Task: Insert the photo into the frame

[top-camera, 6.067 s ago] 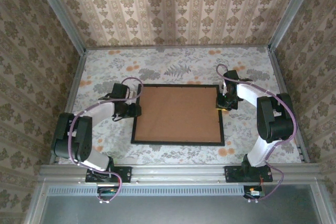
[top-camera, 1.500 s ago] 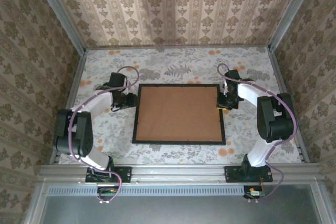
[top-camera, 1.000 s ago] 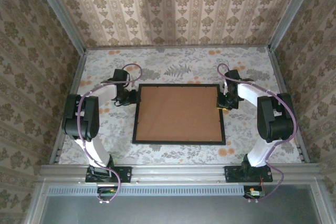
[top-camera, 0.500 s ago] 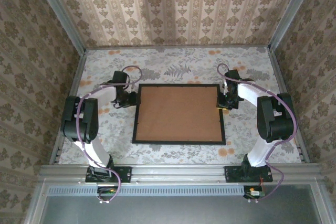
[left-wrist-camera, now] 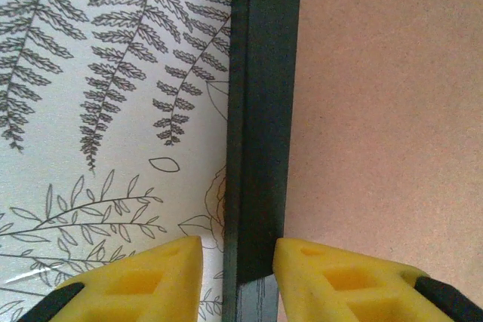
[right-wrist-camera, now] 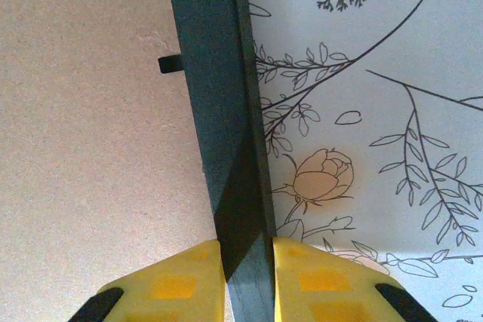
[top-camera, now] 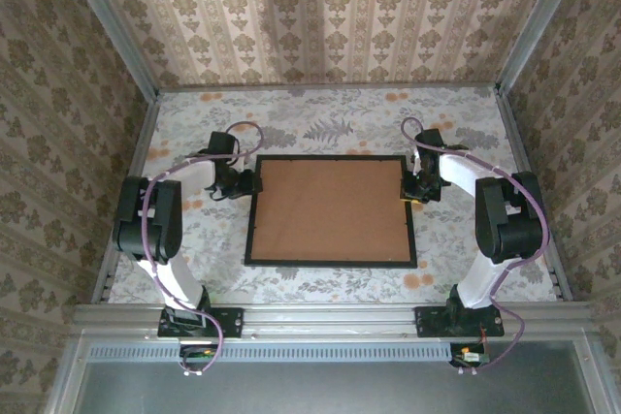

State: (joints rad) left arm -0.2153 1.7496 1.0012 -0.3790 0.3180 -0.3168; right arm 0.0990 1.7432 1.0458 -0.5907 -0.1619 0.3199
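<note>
Floral tablecloth (top-camera: pixel 320 123) under thin black frame (top-camera: pixel 330 262), brown backing (top-camera: pixel 330 208) showing.

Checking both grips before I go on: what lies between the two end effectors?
The frame, filled by the brown backing board, spans the stretch from the left end effector to the right end effector; the top view shows it.

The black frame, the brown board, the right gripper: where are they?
frame (top-camera: pixel 250 230): top view, left black rail.
brown board (top-camera: pixel 330 208): top view, its middle.
right gripper (right-wrist-camera: pixel 247 262): right wrist view, at the black rail.
</note>
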